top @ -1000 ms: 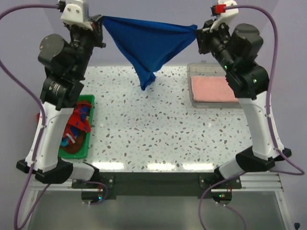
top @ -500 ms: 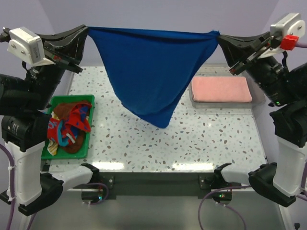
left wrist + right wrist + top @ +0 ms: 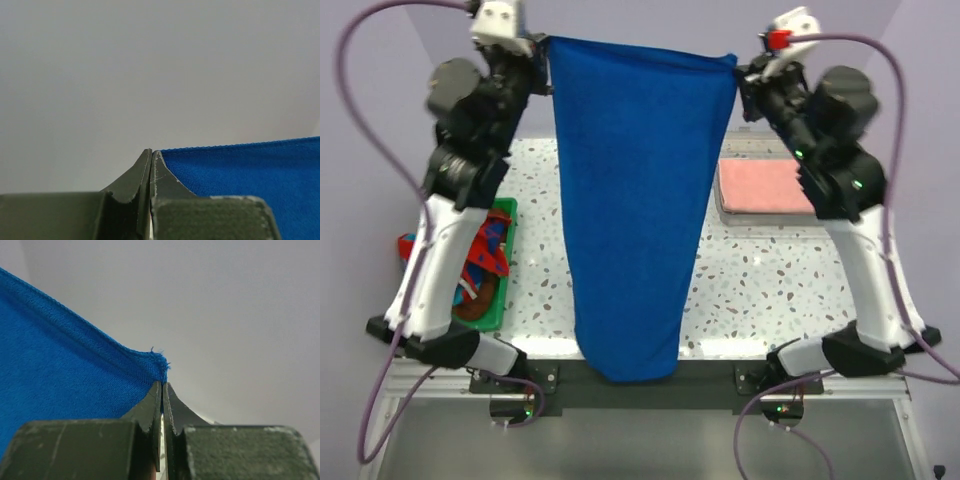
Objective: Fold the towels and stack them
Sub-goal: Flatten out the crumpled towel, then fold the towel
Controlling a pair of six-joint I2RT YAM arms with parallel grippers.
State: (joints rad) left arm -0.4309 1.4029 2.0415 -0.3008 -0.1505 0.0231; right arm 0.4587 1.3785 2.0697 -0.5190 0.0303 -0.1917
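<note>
The plain royal blue towel (image 3: pixel 635 200) hangs open and flat between my two grippers, high above the table, its lower edge down by the table's near edge. My left gripper (image 3: pixel 542 45) is shut on its top left corner; the cloth (image 3: pixel 250 172) shows beside the closed tips (image 3: pixel 151 152). My right gripper (image 3: pixel 740 68) is shut on the top right corner (image 3: pixel 150 362), tips (image 3: pixel 162 385) closed. A folded salmon pink towel (image 3: pixel 765 186) lies in the clear tray (image 3: pixel 725 212) at the right. Patterned blue and red and brown towels (image 3: pixel 485 262) lie crumpled in the green basket (image 3: pixel 508 210) at the left.
The speckled table (image 3: pixel 760 290) shows on both sides of the hanging towel, which hides its middle. Both arms stand tall over the basket and the tray.
The grippers are about as far apart as before and the towel has gone from a sagging triangle to a long flat sheet hanging toward the table's near edge.
</note>
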